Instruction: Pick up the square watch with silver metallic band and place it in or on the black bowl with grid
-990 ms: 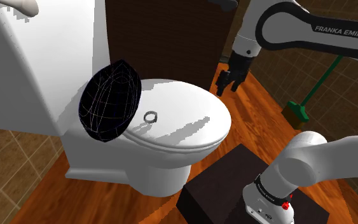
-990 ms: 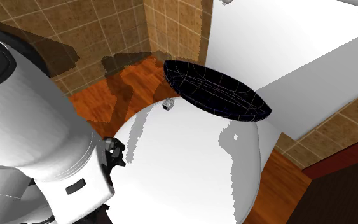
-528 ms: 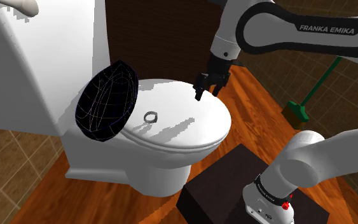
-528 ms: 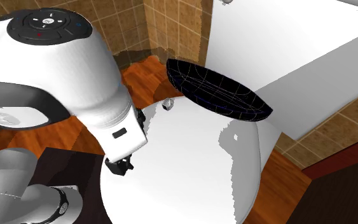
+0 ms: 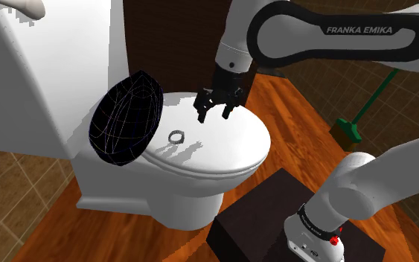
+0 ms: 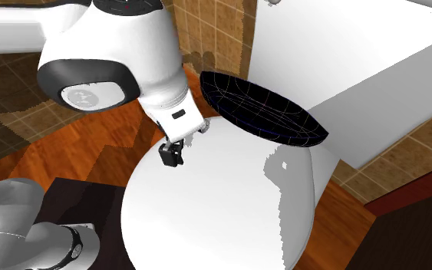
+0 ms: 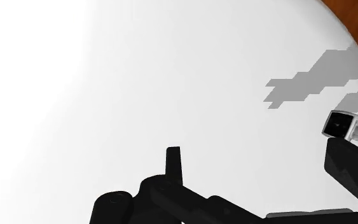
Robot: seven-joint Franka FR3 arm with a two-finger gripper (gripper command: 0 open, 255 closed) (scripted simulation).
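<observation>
Evidently the reach step: end effector [image 5: 213, 117], jaws apart, hovers above toilet lid [image 5: 230, 145]; next, shift toward shoulder view's eight o'clock onto watch [image 5: 176, 137].

**Watch** [image 5: 176, 137]: A small silver item with its band closed into a loop is seen in the shoulder view. A square dark face in a silver frame, joined to a silver link band, is shown in the wrist view [image 7: 344, 125]. It lies on the white toilet lid [image 5: 226, 145], near the bowl's lower rim but apart from it.

**Bowl** [image 5: 126, 116]: A shallow black bowl is marked with thin pale grid lines. It is stood steeply on edge at the rear of the lid and leaned against the white tank [image 5: 59, 82].
</observation>
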